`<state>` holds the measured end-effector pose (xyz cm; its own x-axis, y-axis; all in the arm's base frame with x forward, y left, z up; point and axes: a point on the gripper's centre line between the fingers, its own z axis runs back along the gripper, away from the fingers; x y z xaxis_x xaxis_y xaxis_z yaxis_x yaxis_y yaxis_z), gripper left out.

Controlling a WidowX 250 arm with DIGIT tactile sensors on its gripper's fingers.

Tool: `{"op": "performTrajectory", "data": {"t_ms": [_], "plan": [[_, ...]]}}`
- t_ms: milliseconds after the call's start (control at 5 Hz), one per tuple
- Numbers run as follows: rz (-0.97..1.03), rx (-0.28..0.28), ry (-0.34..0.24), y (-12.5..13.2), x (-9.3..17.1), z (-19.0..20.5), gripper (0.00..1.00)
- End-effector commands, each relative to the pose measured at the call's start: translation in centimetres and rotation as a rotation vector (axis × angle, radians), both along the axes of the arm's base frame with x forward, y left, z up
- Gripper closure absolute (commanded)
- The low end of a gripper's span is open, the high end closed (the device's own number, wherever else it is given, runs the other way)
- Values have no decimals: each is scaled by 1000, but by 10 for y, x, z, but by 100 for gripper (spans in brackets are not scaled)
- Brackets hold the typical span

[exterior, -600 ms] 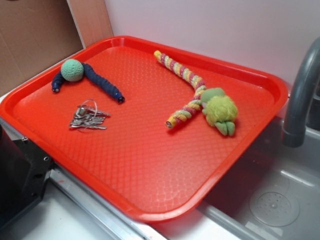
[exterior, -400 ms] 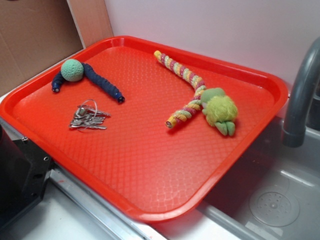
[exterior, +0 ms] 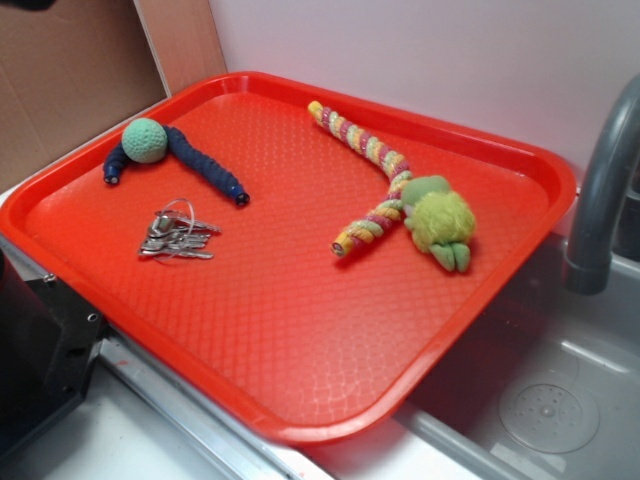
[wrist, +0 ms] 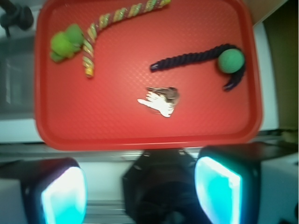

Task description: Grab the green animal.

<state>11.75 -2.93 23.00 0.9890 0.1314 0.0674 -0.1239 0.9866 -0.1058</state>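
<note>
**Gripper open high above the tray**

The gripper (wrist: 140, 191) hangs spread wide and empty over the near edge of the red tray (exterior: 300, 330). The green animal (exterior: 440, 222) lies at the tray's right side, touching the twisted rope (exterior: 370, 170). Keys (exterior: 178, 236) lie near the teal ball (exterior: 145, 140).

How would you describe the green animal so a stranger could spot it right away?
Find the red tray beside the sink, then its edge nearest the grey faucet. The green animal lies there, touching the striped twisted rope: a shaggy lime-green plush, fuzzier than anything else on the tray.
</note>
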Motion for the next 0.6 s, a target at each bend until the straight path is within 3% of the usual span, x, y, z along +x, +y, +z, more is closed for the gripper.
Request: {"op": "performTrajectory", "data": {"t_ms": [0,400], "plan": [[489,-108,-4,-19,34,-7,0],[873,-166,-99,-47,70,-27,0]]}}
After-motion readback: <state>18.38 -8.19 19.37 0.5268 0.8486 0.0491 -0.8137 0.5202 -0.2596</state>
